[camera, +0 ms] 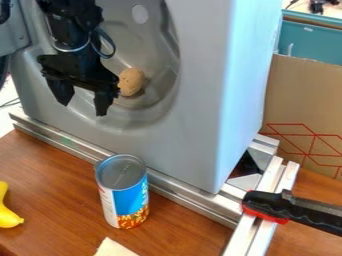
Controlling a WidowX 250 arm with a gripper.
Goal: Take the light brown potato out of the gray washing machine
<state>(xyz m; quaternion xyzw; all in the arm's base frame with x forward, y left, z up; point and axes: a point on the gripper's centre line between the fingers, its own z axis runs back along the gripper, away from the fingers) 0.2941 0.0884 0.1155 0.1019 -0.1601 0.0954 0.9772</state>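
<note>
The black gripper hangs at the upper left, in front of the round recess of a grey machine front. Its two fingers point down and stand apart, with nothing seen between them. A brown, potato-like object rests in the recess, just right of the gripper's right finger; whether they touch I cannot tell. Below, a can with a blue and white label stands upright on the wooden table. A yellow banana-like object lies at the left edge.
A metal rail runs along the machine's base, between it and the can. At the right, a black and red clamp lies over metal bars. A cardboard panel stands behind. A pale piece lies at the bottom edge.
</note>
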